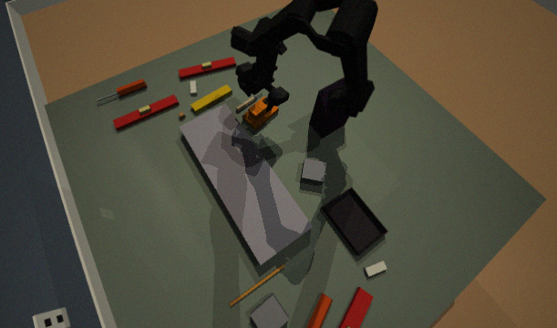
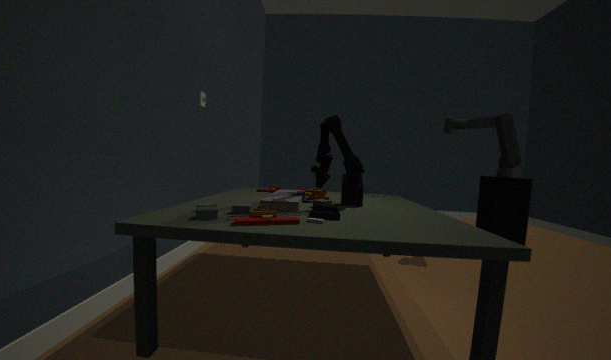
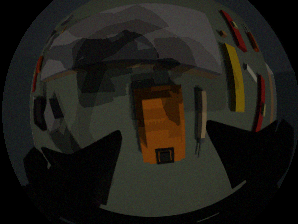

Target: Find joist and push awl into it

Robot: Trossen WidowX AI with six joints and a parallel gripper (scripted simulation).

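Observation:
The orange stud finder (image 1: 256, 119) (image 2: 317, 194) (image 3: 155, 117) lies on the table beside the far end of the pale floor panel (image 1: 228, 187) (image 2: 281, 205) (image 3: 189, 38). My gripper (image 1: 265, 90) (image 3: 165, 129) is open and empty above the stud finder, which shows between the fingers in the wrist view. The awl (image 1: 245, 105) (image 3: 202, 115), with a beige handle and thin metal tip, lies close beside the stud finder. The black tray (image 1: 341, 232) (image 2: 325, 216) is empty, off the panel's near right side. No hole shows on the panel, but arm shadows darken part of it.
A yellow bar (image 1: 211, 98) (image 3: 235, 77) lies past the awl. Red levels (image 1: 207, 67) (image 1: 146, 112) and an orange-handled tool (image 1: 131, 87) lie at the far left. A grey block (image 1: 314, 170) stands between panel and tray. A pencil-like stick (image 1: 257, 285) lies near the panel's near end.

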